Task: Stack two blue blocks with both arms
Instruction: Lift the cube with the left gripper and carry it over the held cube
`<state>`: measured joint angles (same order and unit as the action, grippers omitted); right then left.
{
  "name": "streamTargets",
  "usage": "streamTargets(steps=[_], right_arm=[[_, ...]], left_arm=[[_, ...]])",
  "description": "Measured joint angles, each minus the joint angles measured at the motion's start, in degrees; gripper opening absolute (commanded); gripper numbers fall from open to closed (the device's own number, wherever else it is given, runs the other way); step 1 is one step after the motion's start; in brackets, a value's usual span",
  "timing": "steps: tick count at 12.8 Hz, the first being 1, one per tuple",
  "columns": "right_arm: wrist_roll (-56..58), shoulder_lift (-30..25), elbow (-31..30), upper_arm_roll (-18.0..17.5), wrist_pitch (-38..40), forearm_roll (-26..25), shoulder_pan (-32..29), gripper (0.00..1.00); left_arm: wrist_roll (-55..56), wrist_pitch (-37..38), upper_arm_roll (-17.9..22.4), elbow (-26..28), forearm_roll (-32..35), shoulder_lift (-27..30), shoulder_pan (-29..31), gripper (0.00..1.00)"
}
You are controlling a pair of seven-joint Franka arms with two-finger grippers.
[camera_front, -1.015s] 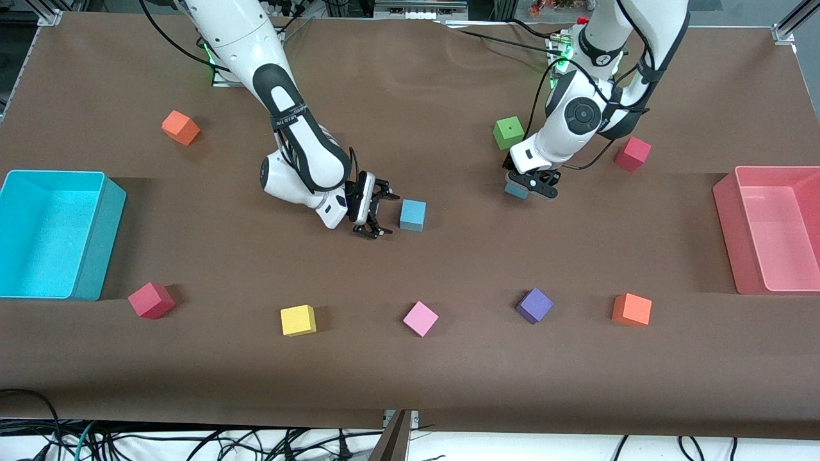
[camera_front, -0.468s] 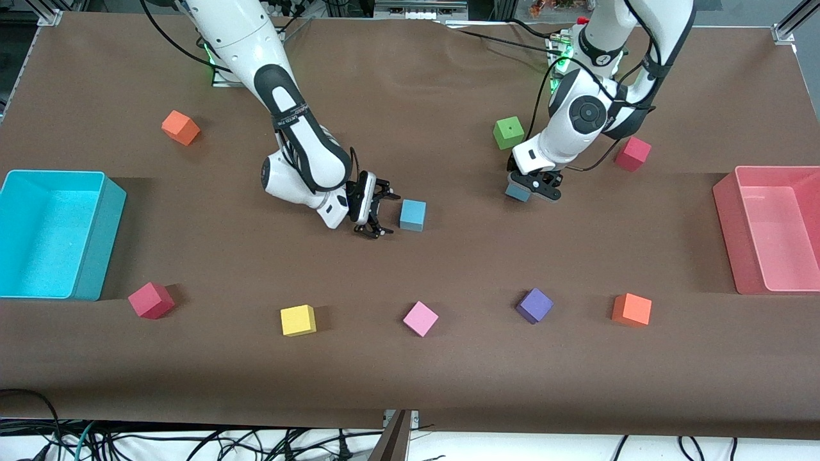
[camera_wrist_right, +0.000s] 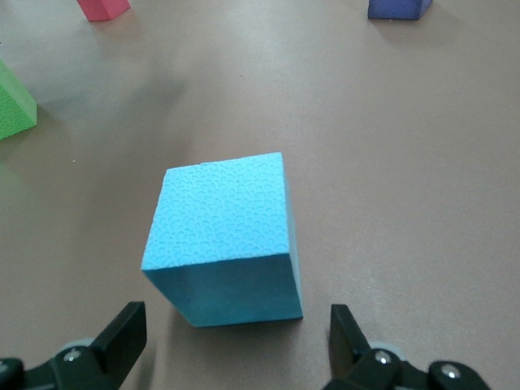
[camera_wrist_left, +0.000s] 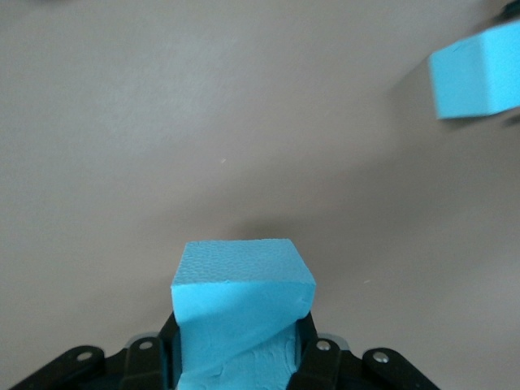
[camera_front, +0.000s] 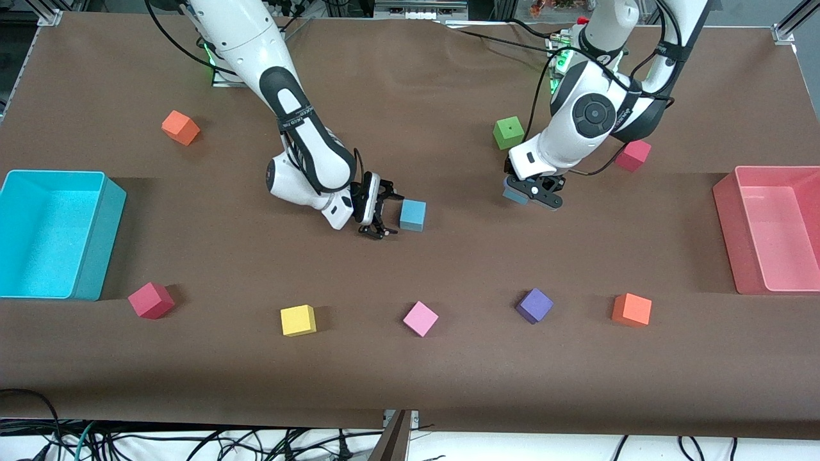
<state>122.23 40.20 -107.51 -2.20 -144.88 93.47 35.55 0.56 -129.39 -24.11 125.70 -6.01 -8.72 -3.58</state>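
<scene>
Front view: the left gripper (camera_front: 533, 193) was seen clenched on one blue block (camera_front: 514, 194), held well above the brown table (camera_front: 448, 269) near the green cube (camera_front: 508, 132). In the left wrist view that held block (camera_wrist_left: 241, 313) was pinched between the two black fingers (camera_wrist_left: 313, 361); it was lifted clear of the table. The second blue block (camera_front: 413, 214) rested on the table near the middle, with the right gripper (camera_front: 379, 214) low just beside it, toward the right arm's end. The right wrist view showed the fingers (camera_wrist_right: 122, 337) spread wide, released, with this block (camera_wrist_right: 227, 237) lying ahead of them and not yet between them. Nothing was held by the right gripper.
</scene>
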Motion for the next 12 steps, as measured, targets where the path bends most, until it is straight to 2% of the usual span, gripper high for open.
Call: streamTargets(steps=[6, 12], right_arm=[[0.06, 0.01, 0.07, 0.01, 0.00, 0.00, 0.00, 1.00], [0.17, 0.03, 0.15, 0.01, 0.00, 0.00, 0.00, 1.00]], left_arm=[[16.66, 1.50, -1.44, -12.24, 0.00, -8.21, -8.94, 0.18], [31.37, 1.49, -1.32, -24.35, 0.00, -18.65, -11.25, 0.18]])
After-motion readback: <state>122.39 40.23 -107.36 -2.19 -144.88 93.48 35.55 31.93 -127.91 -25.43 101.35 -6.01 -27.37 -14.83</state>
